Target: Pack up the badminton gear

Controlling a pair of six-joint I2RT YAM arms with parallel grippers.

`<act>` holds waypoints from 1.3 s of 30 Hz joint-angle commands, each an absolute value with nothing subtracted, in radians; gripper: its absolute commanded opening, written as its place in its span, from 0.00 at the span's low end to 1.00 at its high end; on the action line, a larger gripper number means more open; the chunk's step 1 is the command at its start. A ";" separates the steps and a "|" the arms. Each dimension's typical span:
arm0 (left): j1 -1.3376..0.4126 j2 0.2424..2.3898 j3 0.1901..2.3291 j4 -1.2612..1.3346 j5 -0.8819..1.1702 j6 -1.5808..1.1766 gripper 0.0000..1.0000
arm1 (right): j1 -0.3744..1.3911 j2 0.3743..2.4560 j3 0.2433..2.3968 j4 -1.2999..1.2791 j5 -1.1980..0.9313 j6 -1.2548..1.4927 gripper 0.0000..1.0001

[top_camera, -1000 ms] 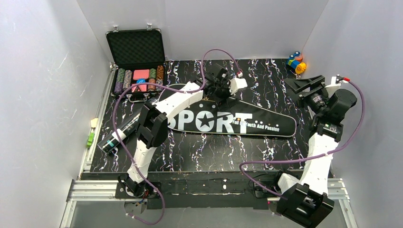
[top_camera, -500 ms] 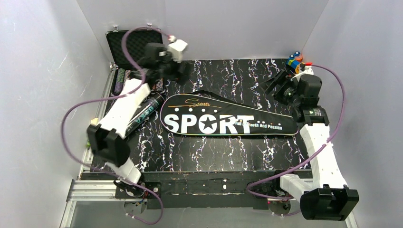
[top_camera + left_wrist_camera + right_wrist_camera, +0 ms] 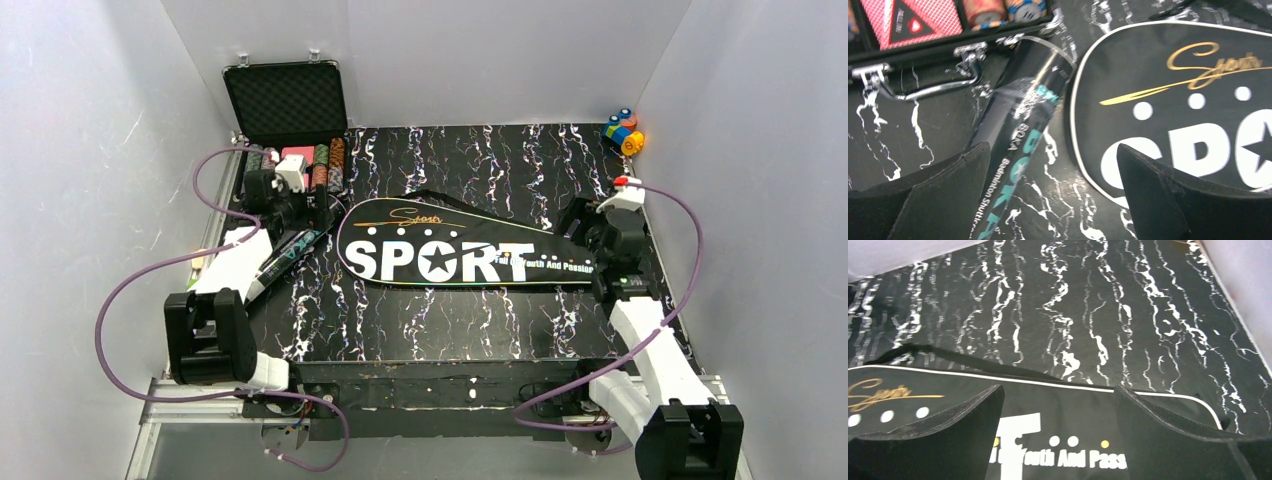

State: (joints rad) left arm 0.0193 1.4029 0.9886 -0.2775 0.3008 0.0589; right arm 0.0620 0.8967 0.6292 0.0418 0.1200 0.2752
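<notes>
The black racket-shaped bag (image 3: 470,250) lettered "SPORT" lies flat mid-table, closed. It also shows in the left wrist view (image 3: 1188,75) and the right wrist view (image 3: 1058,410). The long dark tube with teal lettering (image 3: 285,255) lies to the left of the bag's wide end, and shows in the left wrist view (image 3: 1018,130). My left gripper (image 3: 312,220) is open and empty over the gap between tube and bag (image 3: 1053,200). My right gripper (image 3: 575,228) is open and empty above the bag's narrow end (image 3: 1058,440). No rackets or shuttlecocks are in view.
The open black case of poker chips (image 3: 290,110) stands at the back left, its latch and handle (image 3: 923,90) just beyond the tube's end. Small colourful toy blocks (image 3: 623,130) sit in the back right corner. Grey walls close in three sides.
My left arm swung from the back by the poker case down to the tube's far end. My right arm came forward from the back right to the bag's narrow end. The tube stayed where it was.
</notes>
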 commanded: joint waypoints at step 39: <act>0.095 1.493 0.294 1.025 0.353 0.027 0.98 | -0.001 1.345 0.264 1.004 0.292 0.116 0.91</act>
